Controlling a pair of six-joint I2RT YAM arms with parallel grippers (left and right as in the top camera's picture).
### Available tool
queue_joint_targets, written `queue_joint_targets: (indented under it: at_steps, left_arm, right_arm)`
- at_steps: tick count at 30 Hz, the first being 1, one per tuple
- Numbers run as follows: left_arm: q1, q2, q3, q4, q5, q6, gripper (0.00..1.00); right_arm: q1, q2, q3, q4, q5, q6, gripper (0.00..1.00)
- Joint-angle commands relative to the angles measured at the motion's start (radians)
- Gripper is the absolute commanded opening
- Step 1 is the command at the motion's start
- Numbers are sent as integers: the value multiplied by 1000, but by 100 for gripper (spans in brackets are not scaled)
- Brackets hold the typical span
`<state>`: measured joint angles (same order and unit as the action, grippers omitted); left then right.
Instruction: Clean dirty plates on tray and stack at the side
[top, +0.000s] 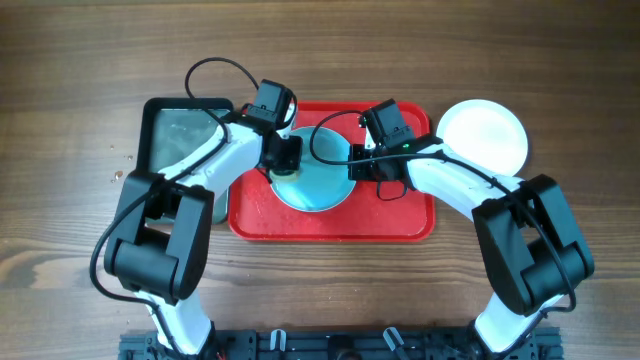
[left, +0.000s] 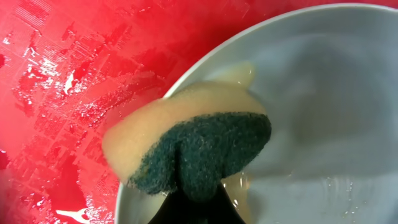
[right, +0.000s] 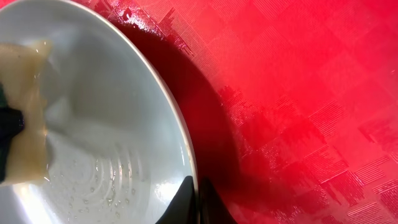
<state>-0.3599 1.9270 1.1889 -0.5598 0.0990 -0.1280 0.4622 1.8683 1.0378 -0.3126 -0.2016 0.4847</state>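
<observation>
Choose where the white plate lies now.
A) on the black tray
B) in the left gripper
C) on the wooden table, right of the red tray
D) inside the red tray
C: the overhead view shows the white plate on the wooden table, just beyond the red tray on its right side.

Red tray (top: 400, 225), turquoise plate (top: 322, 188), yellow-green sponge (left: 186, 140)

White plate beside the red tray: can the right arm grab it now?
Probably not yet: the right gripper is shut on the turquoise plate's rim and must let go first. Otherwise nothing seems to block the white plate.
</observation>
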Motion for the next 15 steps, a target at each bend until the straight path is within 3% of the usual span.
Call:
queue_joint_targets:
  at_steps: [1, 10, 15]
  left_arm:
    - [-11, 85, -26, -16, 111, 4, 4]
    - [-26, 132, -26, -34, 381, 3, 4]
    - [-14, 108, 30, -61, 383, 0, 4]
  right_arm:
    - [6, 13, 9, 1, -16, -19, 4]
    - [6, 13, 9, 5, -16, -18, 4]
    - [6, 13, 9, 5, -16, -19, 5]
